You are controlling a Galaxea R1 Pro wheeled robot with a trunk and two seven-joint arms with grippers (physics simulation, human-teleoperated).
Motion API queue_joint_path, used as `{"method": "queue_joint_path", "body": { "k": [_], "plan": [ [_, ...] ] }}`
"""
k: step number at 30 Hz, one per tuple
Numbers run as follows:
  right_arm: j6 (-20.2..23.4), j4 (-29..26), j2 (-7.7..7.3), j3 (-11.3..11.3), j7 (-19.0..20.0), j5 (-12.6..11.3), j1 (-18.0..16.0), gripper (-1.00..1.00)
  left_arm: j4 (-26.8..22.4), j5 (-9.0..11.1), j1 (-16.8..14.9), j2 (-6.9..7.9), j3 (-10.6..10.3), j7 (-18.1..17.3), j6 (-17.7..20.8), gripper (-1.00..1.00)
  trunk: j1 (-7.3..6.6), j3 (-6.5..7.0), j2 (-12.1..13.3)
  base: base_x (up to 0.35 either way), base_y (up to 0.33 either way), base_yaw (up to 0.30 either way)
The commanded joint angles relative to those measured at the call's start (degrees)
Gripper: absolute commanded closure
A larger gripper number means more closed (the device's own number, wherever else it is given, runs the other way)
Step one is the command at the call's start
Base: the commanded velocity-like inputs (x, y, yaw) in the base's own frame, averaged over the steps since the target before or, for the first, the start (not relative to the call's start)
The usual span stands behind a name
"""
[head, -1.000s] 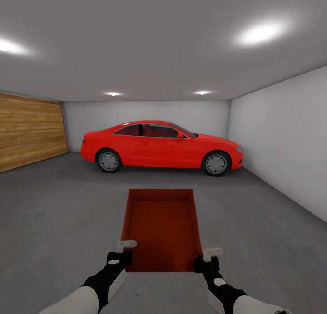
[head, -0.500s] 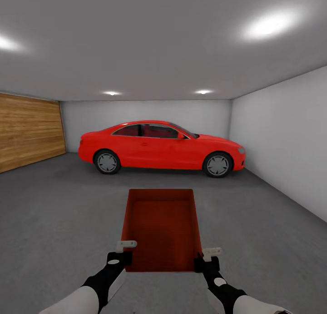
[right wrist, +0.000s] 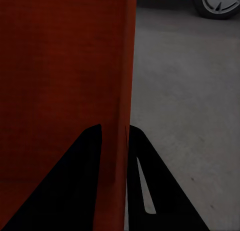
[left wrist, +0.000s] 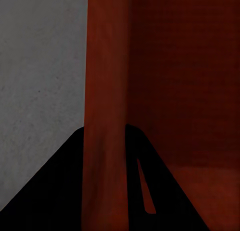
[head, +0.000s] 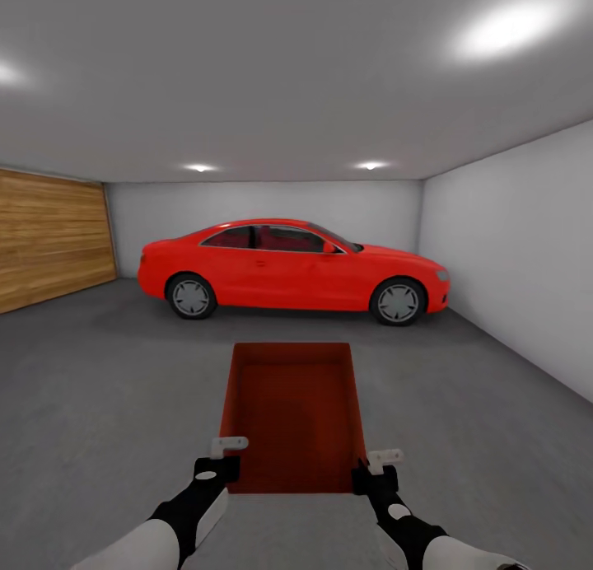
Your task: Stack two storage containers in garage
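Since the earlier pictures the whole head view had drawn nearer the car, so I logged it as base travel; both arms and the bin kept their places in the view.

Left gripper (head: 221, 463): clenched across the bin's left wall, one finger (left wrist: 55, 191) outside, one inside.
Right gripper (head: 375, 469): clenched across the right wall the same way, finger (right wrist: 155, 191) outside.
Orange-red, rectangular, thin-walled topless storage container (head: 292, 413): carried between my two arms, open side up, above the floor.
Dark grey rough concrete floor (head: 99, 389): bare around the bin.
Red car (head: 292, 265): ahead, well apart; pale grey wall (head: 511, 257) to my right.

Risk, as I judged it: thin walls pinched near one end could flex or slip; uneven lowering would tilt the bin, and driving on would close on the car.
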Motion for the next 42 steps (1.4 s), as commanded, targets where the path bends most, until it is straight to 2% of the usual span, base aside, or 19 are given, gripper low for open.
{"method": "queue_joint_path", "body": {
  "k": [1,35,42],
  "plan": [
    [-0.11,0.51,-0.02,-0.57,-0.05,-0.13,-0.01,1.00,-0.32,-0.14,-0.11,0.84,3.88,0.60,0.23,1.00,0.04,-0.08,-0.05,0.322,0.000,0.000],
    [-0.18,0.51,0.01,-0.57,-0.05,-0.06,-0.01,1.00,-0.32,-0.12,-0.11,0.90,3.88,0.57,0.23,1.00,0.04,-0.08,-0.05,0.322,0.000,0.000],
    [-0.18,0.51,0.03,-0.57,-0.13,-0.04,-0.01,1.00,-0.32,-0.08,-0.11,0.89,3.88,0.59,0.29,1.00,0.04,-0.08,-0.05,0.322,0.066,-0.170]
  ]
}}
